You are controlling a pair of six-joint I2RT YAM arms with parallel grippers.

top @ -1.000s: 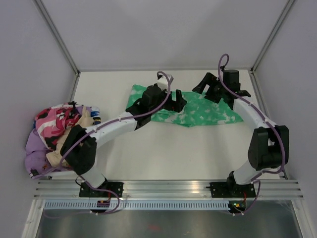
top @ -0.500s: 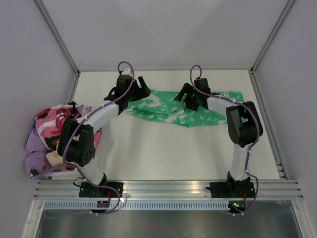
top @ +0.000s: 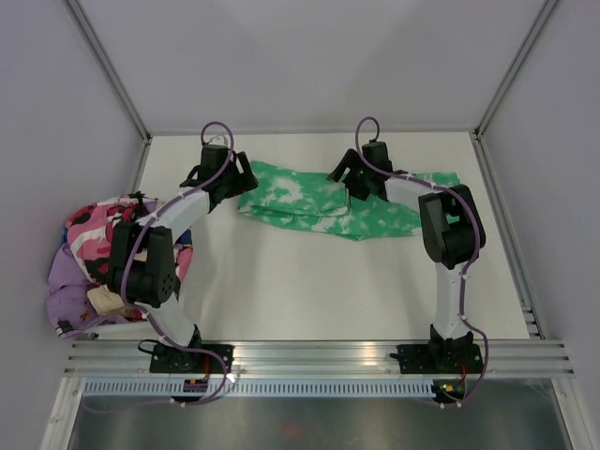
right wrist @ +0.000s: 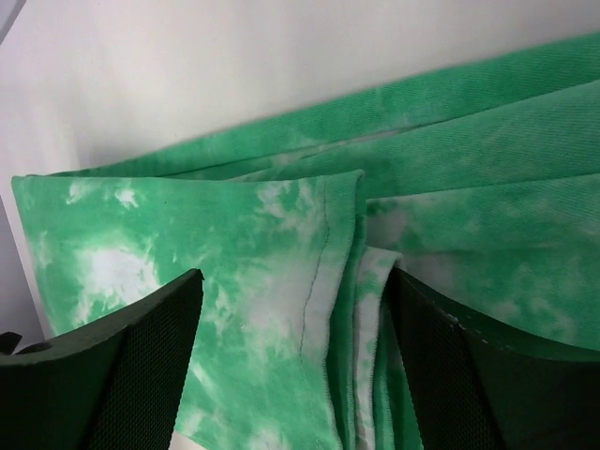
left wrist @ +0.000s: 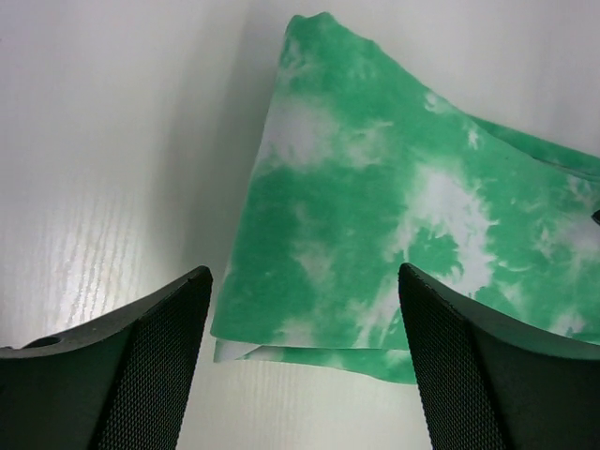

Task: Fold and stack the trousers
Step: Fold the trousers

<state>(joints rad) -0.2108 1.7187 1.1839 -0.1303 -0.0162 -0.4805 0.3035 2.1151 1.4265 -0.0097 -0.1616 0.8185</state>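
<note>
White table (top: 309, 281) holds the folded trousers (top: 302, 201) near its far edge.

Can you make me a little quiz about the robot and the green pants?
1. True or false: the bright green, white-mottled fabric trousers lie on top of the pink and purple heap of clothes.
2. Where is that heap? A) at the left edge of the white table B) at its right edge C) in its middle
3. Fill in: the left tool and right tool both have jaws standing ___.
Key: 1 false; 2 A; 3 open.
</note>
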